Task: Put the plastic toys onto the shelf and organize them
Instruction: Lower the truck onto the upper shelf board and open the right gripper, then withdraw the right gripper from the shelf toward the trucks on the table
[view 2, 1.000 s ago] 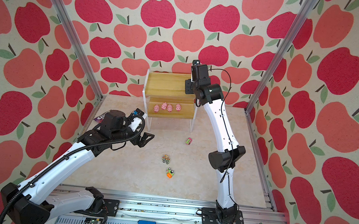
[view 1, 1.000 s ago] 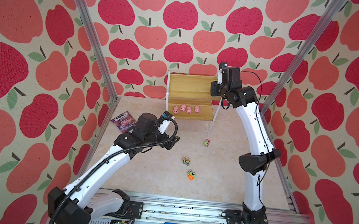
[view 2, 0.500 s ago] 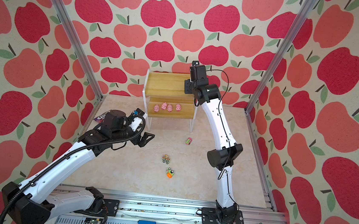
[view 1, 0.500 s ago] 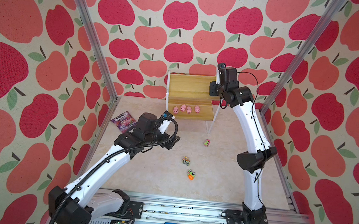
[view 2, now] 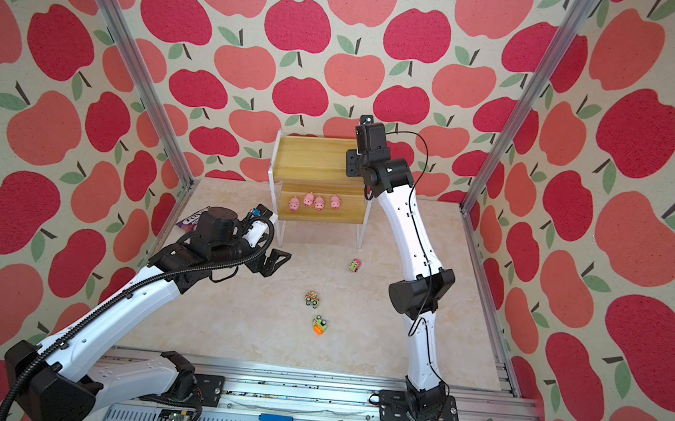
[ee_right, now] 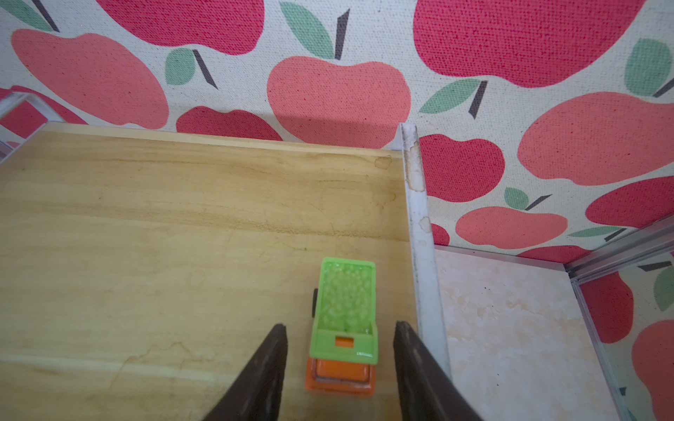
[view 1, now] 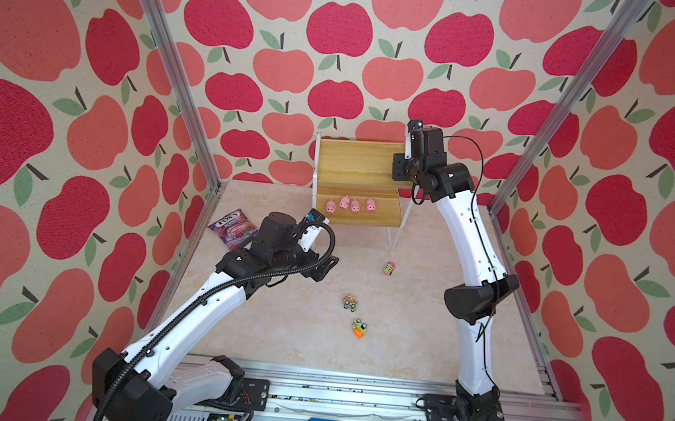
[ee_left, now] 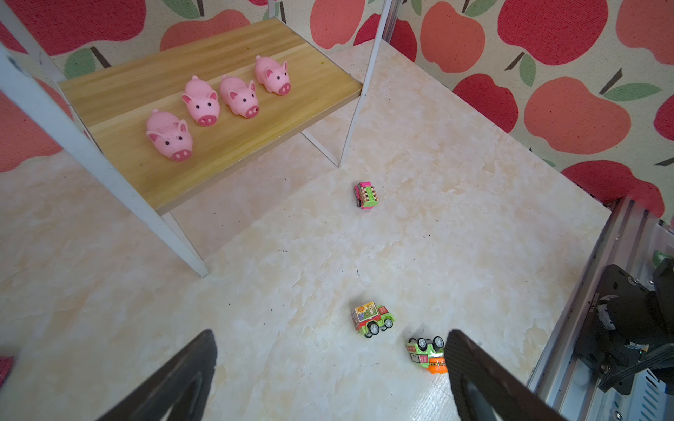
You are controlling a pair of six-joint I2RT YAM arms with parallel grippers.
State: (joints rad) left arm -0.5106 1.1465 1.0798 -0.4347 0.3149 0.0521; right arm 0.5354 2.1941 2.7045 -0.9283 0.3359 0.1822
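Apple-print fabric walls [view 1: 343,33] box in a marbled beige floor [view 1: 274,339]. In both top views the shelf [view 1: 358,171] stands against the back wall, two pale wooden boards in a thin white frame. Four pink pigs [view 1: 349,205] line its lower board. Three vehicles lie loose on the floor: a pink truck [view 1: 389,268], a green truck [view 1: 350,302] and an overturned truck [view 1: 359,329]. A purple candy bag [view 1: 231,227] lies by the left wall. My left gripper [view 1: 324,266] hangs above the floor near the shelf, and the right arm [view 1: 463,231] reaches to the upper board, its tip hidden under the wrist. From the left wrist I see the left gripper's jaws gaping wide with nothing between them. The pigs look smooth and rubbery, and the overturned truck shows its black wheels. From the right wrist, a green-and-orange truck [ee_right: 344,310] sits upright on the upper board beside the white post [ee_right: 419,237]. My right gripper [ee_right: 340,328] straddles it, with a gap either side, gripping nothing. I judge these trucks light, hard and glossy, and likely to roll, so I'd pinch across the flat body sides, clear of the wheels.
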